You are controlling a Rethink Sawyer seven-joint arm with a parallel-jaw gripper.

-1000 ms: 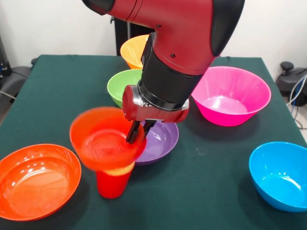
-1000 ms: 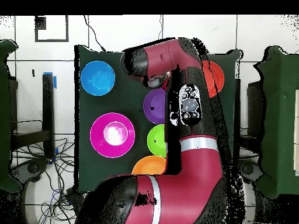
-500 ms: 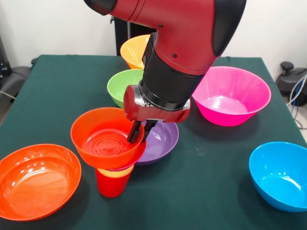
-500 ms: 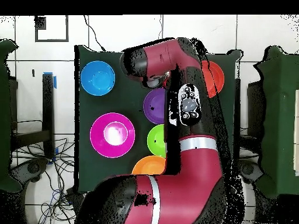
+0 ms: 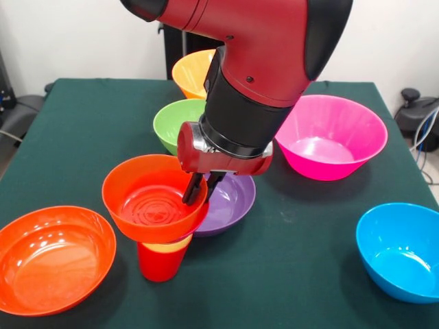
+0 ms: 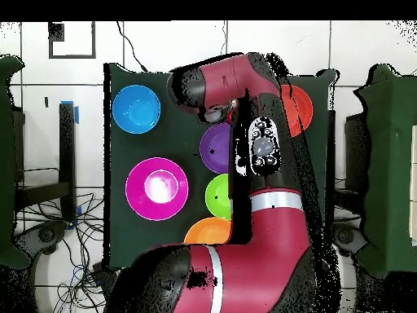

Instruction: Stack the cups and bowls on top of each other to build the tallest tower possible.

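In the front view the tower stands front left of centre. It has a red cup [image 5: 160, 260] as base, a yellow cup [image 5: 170, 244] nested in it, a sliver of crimson-pink bowl [image 5: 201, 221] above that, and an orange bowl [image 5: 147, 199] on top. My gripper [image 5: 199, 186] hangs over that bowl's right rim. One finger is inside the bowl and one outside, shut on the rim. In the overhead view the arm [image 6: 261, 155] hides both the tower and the gripper.
Loose bowls ring the tower: a large orange-red bowl [image 5: 51, 257] [image 6: 298, 110], purple [image 5: 233, 202] [image 6: 214, 147] right beside the tower, green [image 5: 173, 123] [image 6: 217, 196], light orange [image 5: 192, 72] [image 6: 205, 232], magenta [image 5: 329, 137] [image 6: 156, 188] and blue [image 5: 401, 250] [image 6: 136, 108].
A second ago the orange bowl was blurred in motion on the stack; it now sits still and level. The gripper has stayed on its rim, shifting only slightly.
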